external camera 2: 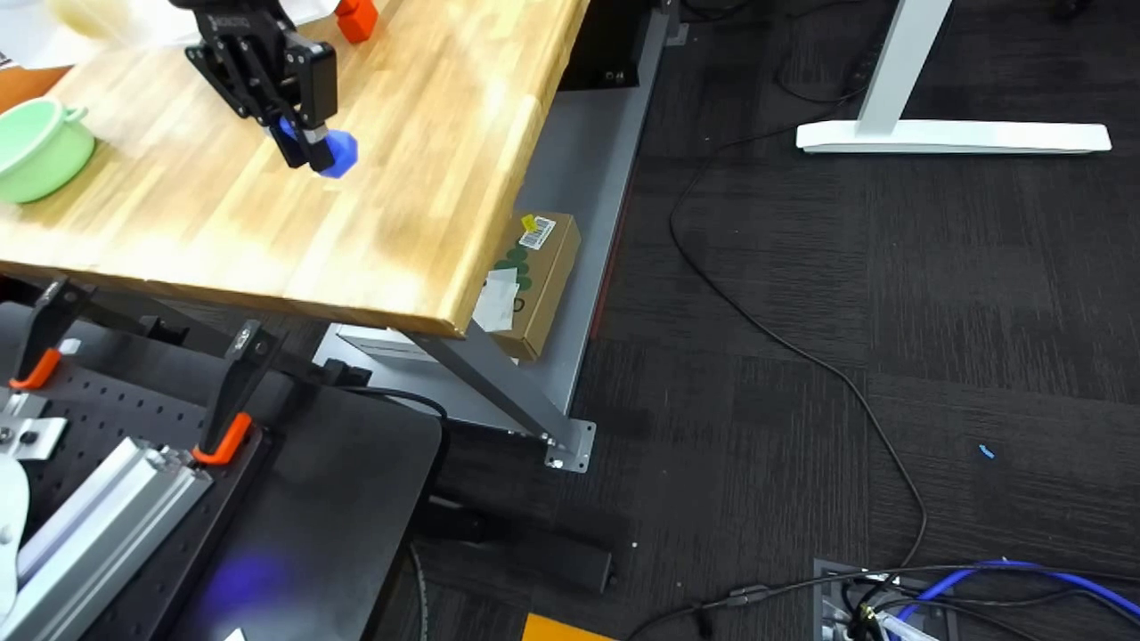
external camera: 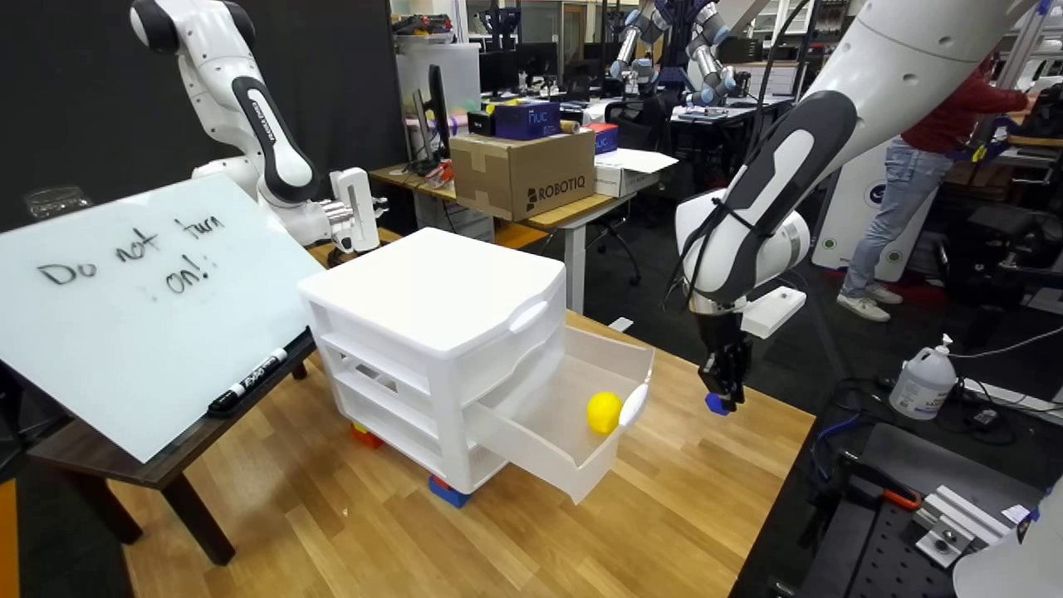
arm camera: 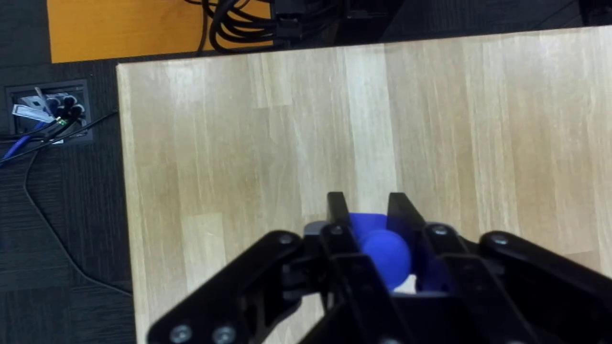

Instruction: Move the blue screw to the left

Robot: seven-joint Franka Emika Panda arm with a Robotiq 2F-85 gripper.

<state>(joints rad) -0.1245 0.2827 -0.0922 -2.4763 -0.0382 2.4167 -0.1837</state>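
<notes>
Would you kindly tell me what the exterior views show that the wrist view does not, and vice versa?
Only the exterior views show the whiteboard, the white drawer unit, the yellow ball in the pulled-out drawer, and the green bowl.

Only the wrist view looks in between the fingers, where the rounded part of the blue screw shows clearly.

All three views share the wooden table, the end effector, and at least some of the blue screw.
</notes>
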